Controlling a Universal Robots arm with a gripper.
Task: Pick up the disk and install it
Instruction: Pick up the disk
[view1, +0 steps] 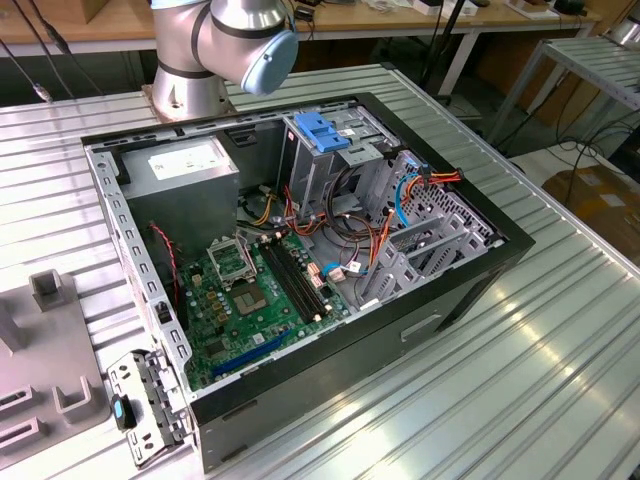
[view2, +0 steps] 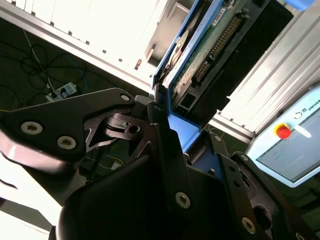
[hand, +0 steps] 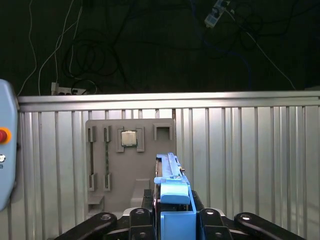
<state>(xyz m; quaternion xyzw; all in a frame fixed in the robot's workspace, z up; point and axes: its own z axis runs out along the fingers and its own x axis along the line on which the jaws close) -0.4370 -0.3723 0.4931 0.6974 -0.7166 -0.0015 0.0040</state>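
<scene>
One disk, seen edge-on in the first wrist view. What is it made of? asks the desk.

Bright blue plastic rails and tab on a flat rectangular body, the photographer replies. In the second wrist view the disk turns a rough green circuit board and a dark row of connector pins to the camera.

And the gripper?

The gripper is matte black, built of angular linkage plates joined by bright round screws. In both wrist views its fingers are clamped on the blue end of the disk, one on either side, and the rest of the disk juts out past the fingertips.

What lies around it?

A ribbed, silvery metal tabletop and, beyond the disk, a smooth grey fixture plate with slots and a square processor chip seated in one recess. In the exterior view the ribbed tabletop carries an open black computer case lying on its side, with a green motherboard, orange and red cables, and a grey metal cage topped by a blue latch. The arm's grey base, with a pale blue joint cap, stands at the far side of the case.
</scene>
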